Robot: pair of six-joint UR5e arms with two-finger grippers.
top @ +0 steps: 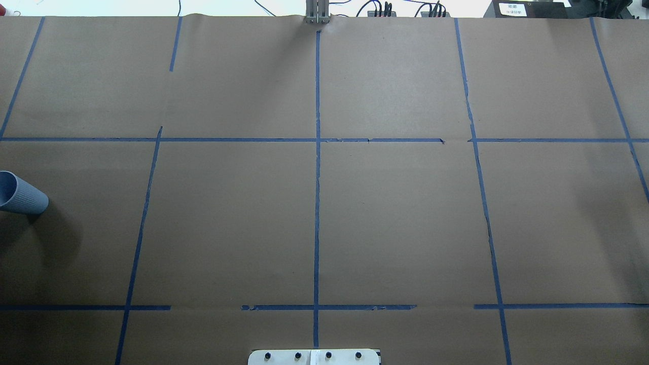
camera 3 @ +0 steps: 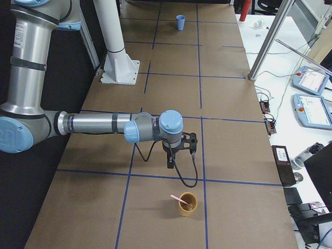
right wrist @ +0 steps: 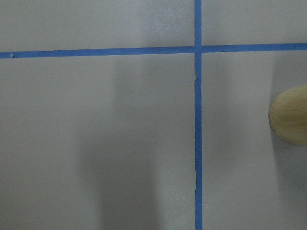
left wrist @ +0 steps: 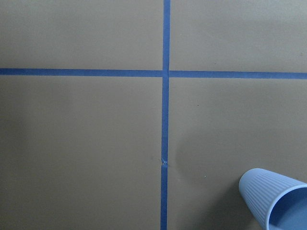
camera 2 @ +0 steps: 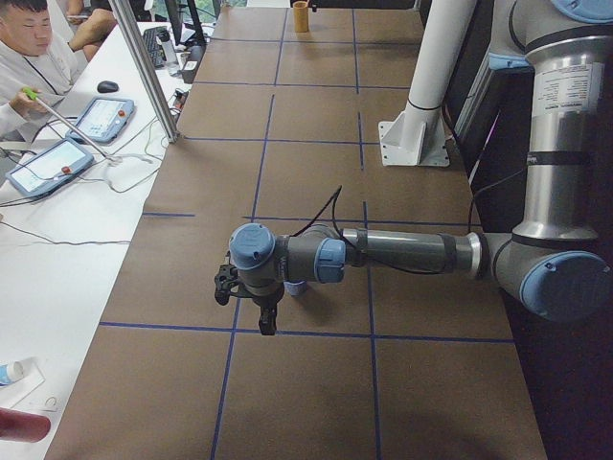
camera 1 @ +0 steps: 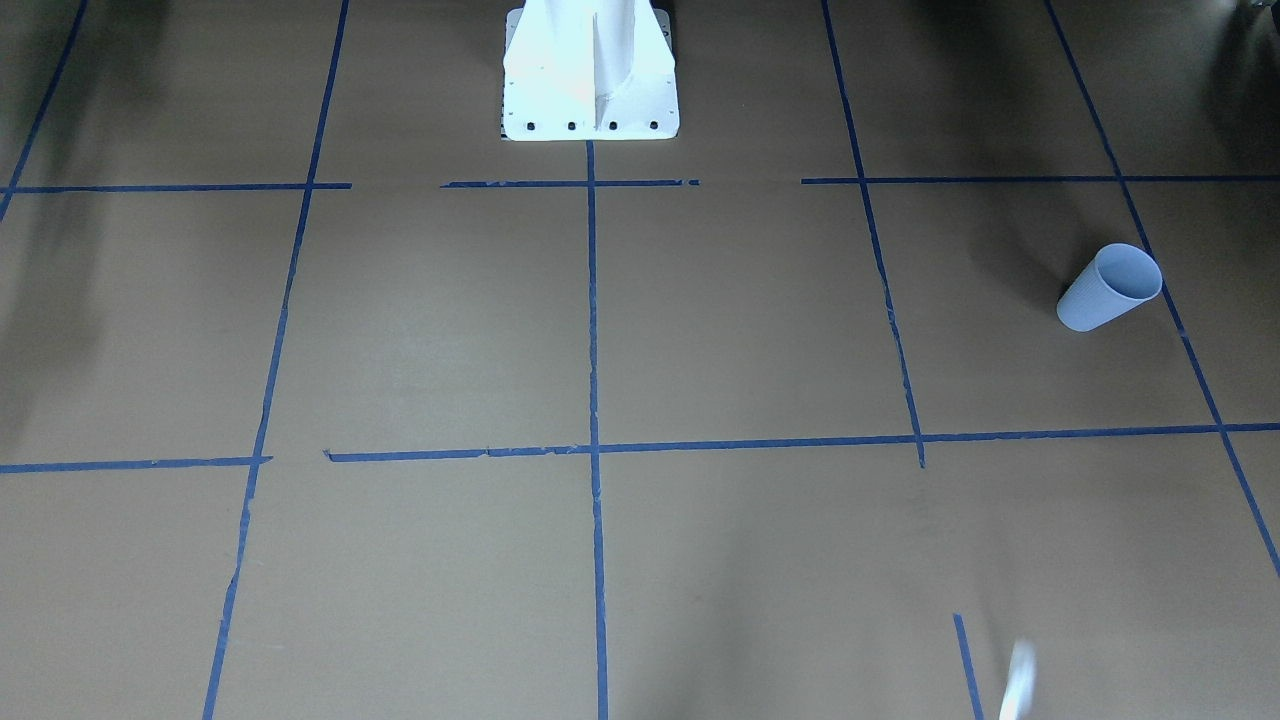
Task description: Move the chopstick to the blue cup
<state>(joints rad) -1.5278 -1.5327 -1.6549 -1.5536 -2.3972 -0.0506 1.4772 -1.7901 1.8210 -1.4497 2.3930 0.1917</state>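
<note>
The blue cup (camera 1: 1110, 288) stands upright on the brown table paper; it shows at the overhead view's left edge (top: 20, 195), small and far in the right side view (camera 3: 180, 22), and at the lower right of the left wrist view (left wrist: 276, 199). One pale-pink chopstick (camera 3: 180, 198) leans in a yellow-brown cup (camera 3: 188, 203), whose side shows in the right wrist view (right wrist: 290, 115). My left gripper (camera 2: 247, 302) hangs over the table right beside the blue cup (camera 2: 295, 287). My right gripper (camera 3: 181, 153) hangs a little short of the yellow-brown cup. I cannot tell whether either is open or shut.
The white pedestal base (camera 1: 590, 100) stands at the table's robot side (camera 3: 120, 70). A metal post (camera 2: 144, 67) rises at the table's far edge, with an operator (camera 2: 29, 48) and tablets beyond. Blue tape lines grid the paper. A blurred white object (camera 1: 1018, 680) is at the front view's bottom.
</note>
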